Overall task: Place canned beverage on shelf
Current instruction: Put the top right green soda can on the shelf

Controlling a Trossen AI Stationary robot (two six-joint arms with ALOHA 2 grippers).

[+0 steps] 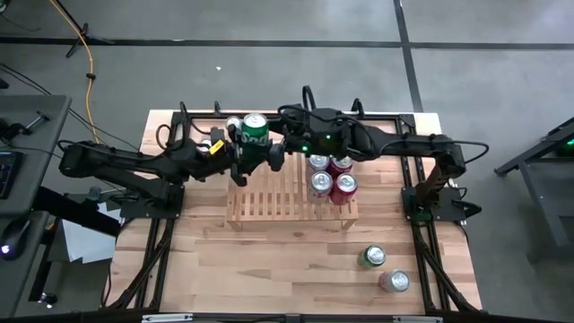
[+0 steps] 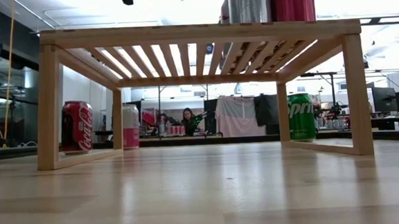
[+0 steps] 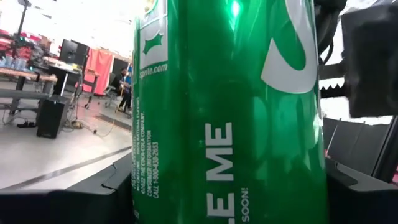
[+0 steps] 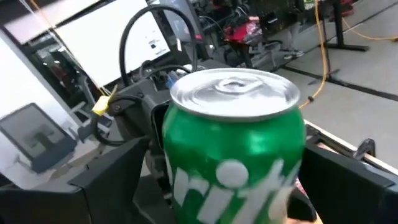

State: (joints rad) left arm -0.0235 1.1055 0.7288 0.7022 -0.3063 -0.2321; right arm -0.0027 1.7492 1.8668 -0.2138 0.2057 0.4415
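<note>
A green Sprite can (image 1: 255, 130) stands upright in the air over the far left part of the wooden slatted shelf (image 1: 269, 202). My left gripper (image 1: 244, 144) comes from the table's left and is shut on it; the can (image 3: 230, 112) fills the left wrist view. My right gripper (image 1: 273, 148) reaches in from the right and is open. Its two fingers stand on either side of the can's lower body (image 4: 233, 168), and no touch shows. Behind the can in that view is the left gripper. My left gripper pinches the green can's side wall (image 3: 149, 186) between its two fingers (image 3: 62, 205), low on the can's body. The fingers reach in about level from the table's left. The can stays upright, top up, lifted clear of the shelf.
Several cans, silver and pink-red (image 1: 330, 175), stand on the shelf's right part; two show on top of the shelf (image 2: 272, 2) in the low view. A green can (image 1: 372, 257) and a silver can (image 1: 393, 281) stand near right. A red cola can (image 2: 77, 126) stands beyond the shelf.
</note>
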